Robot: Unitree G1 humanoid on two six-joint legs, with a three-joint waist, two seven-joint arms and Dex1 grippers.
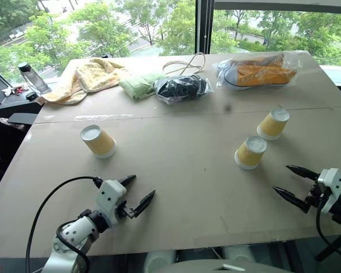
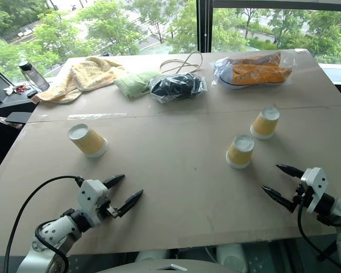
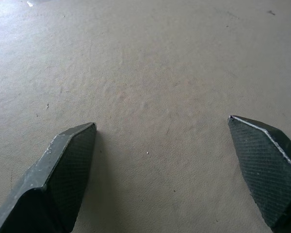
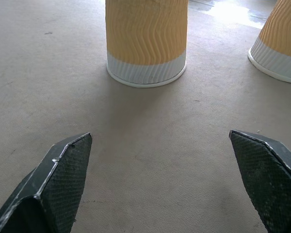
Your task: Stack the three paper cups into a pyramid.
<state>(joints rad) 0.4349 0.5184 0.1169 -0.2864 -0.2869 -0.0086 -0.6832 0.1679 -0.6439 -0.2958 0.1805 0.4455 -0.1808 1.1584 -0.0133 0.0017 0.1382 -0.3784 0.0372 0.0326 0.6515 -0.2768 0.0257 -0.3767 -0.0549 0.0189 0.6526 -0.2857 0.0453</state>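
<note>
Standing upside down on the table (image 1: 176,170), the three paper cups are all separate: one cup (image 1: 98,141) sits on the left, a second cup (image 1: 250,152) right of centre, and a third cup (image 1: 273,124) just beyond it, farther right. Near the front edge, the left gripper (image 1: 132,195) hovers with fingers spread apart and empty. At the near right, the right gripper (image 1: 292,184) likewise gapes wide, pointing toward the second cup.

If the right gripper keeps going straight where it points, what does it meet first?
Probably the nearer upside-down cup, dead ahead between the open right gripper's fingers; the second cup sits off to one side.
</note>
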